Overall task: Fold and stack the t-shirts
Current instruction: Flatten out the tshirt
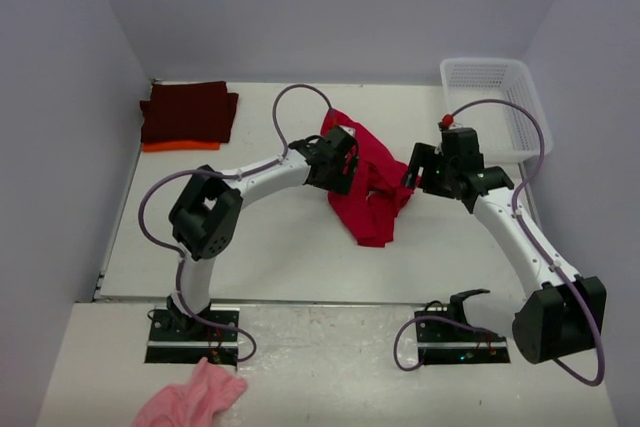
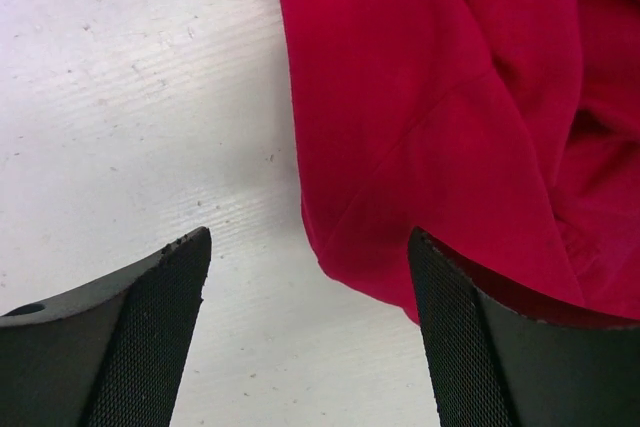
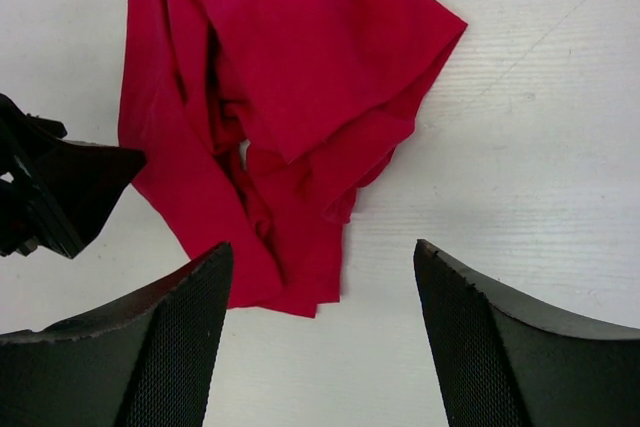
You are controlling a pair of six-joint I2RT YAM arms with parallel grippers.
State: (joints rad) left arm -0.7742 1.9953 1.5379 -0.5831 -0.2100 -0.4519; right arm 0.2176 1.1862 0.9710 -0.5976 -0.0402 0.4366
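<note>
A bright red t-shirt [image 1: 372, 187] lies crumpled in the middle of the table. My left gripper [image 1: 345, 165] hangs open over its left edge; in the left wrist view the red t-shirt [image 2: 440, 97] fills the right side and its rounded edge reaches between the open fingers of that gripper [image 2: 308, 239]. My right gripper [image 1: 415, 175] is open at the shirt's right side. The right wrist view shows the red t-shirt [image 3: 290, 77] ahead of this gripper [image 3: 322, 247], nothing gripped. A folded dark maroon t-shirt [image 1: 188, 112] rests on an orange t-shirt [image 1: 180, 146] at the back left.
A white plastic basket [image 1: 495, 97] stands at the back right. A small pink fluffy cloth [image 1: 195, 399] lies on the near ledge by the left arm's base. The left gripper's black body [image 3: 60, 187] shows at the left of the right wrist view.
</note>
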